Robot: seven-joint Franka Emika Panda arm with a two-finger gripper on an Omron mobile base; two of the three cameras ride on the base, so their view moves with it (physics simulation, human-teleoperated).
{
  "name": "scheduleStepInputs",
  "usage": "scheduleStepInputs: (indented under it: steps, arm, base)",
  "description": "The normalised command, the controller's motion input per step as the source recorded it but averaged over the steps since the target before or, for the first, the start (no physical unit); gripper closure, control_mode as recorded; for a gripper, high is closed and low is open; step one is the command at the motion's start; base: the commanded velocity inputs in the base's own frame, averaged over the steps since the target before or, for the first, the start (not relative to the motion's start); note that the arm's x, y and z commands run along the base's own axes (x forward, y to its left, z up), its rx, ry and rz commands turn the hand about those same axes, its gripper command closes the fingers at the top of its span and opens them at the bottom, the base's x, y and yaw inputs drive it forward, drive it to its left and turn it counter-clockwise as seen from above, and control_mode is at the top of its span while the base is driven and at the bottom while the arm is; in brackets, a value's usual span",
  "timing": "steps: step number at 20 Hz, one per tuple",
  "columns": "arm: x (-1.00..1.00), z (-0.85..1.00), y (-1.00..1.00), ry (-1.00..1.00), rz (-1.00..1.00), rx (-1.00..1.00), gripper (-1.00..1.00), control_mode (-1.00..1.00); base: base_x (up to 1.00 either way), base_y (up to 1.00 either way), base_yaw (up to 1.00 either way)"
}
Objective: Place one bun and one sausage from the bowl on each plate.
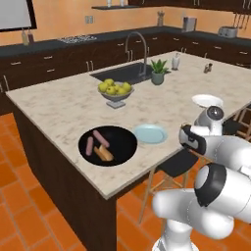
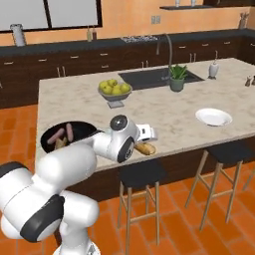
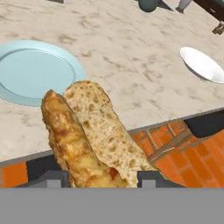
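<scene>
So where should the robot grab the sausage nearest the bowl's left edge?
Probably around the middle of the sausage, from straight above. It lies flat in the black bowl, slim and round, with bare bowl along both long sides, so fingers can close across its width.

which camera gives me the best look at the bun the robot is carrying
The hand view: the bun sits large and close between the fingers, crust and split side clear. The right base view shows just its tan end poking out past the arm at the counter edge. In the left base view the arm covers it.
</scene>
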Motion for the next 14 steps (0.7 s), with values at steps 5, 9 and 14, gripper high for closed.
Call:
scheduleStepInputs:
  steps: [5, 9, 14]
  arm:
    - [0.00, 0.00, 0.00, 0.00, 0.00, 0.00, 1.00, 1.00]
    - [0.69, -0.12, 0.56, 0.21, 0.24, 0.00, 1.00, -1.00]
    - [1.00, -0.09, 0.24, 0.23, 0.05, -0.01, 1.00, -1.00]
  base:
    - [0.52, -0.15, 0.57]
    - [0.12, 0.06, 0.13]
    - [0.00, 0.00, 0.00]
